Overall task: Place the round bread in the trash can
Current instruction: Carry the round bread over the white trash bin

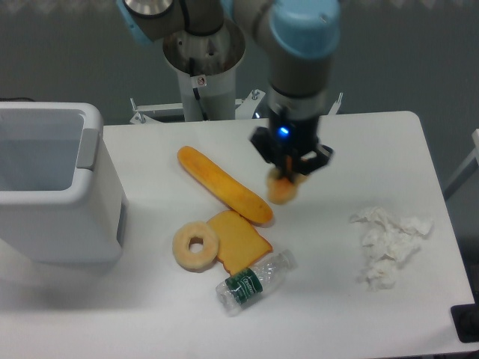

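My gripper [286, 179] is shut on the round bread [282, 191], a small golden-orange bun, and holds it above the table just right of the long loaf's near end. The trash can [52, 187], a large white bin with grey inner walls, stands at the table's left edge, far to the left of the gripper. Its opening faces up and shows nothing inside from this angle.
A long orange loaf [224, 185] lies diagonally at mid-table. A pale ring-shaped bread [195, 246], an orange bread slice [238, 241] and a plastic bottle [254, 280] lie below it. Crumpled white paper [388, 243] sits at the right. The robot base [203, 52] stands behind.
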